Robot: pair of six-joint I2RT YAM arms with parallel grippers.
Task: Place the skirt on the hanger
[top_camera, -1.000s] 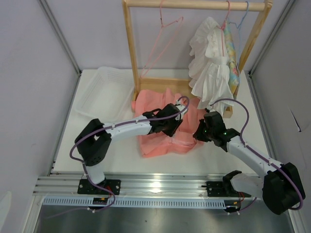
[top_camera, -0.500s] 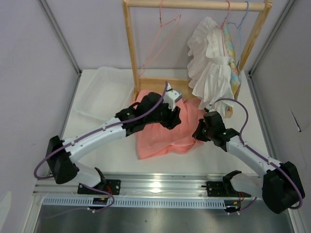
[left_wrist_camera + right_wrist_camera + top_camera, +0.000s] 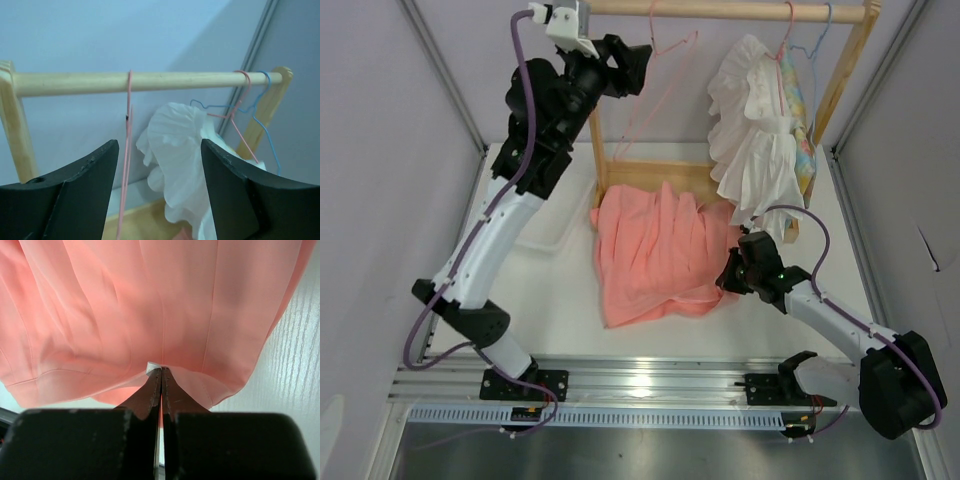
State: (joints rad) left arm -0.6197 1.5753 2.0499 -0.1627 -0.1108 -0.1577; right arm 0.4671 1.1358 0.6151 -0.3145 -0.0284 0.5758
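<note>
Left gripper [image 3: 159, 145], wide and empty, sits upper left facing the hanger [image 3: 128, 130], which hangs vertical off the rail [image 3: 190, 80] just ahead, while the skirt [image 3: 660, 250] lies mid-frame on the table [image 3: 570, 300] with right gripper [image 3: 161, 371] pinched shut on its right hem.

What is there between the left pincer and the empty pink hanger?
Nothing. In the left wrist view the open left pincer faces the hanger across bare air; the white ruffled garment hangs further right.
</note>
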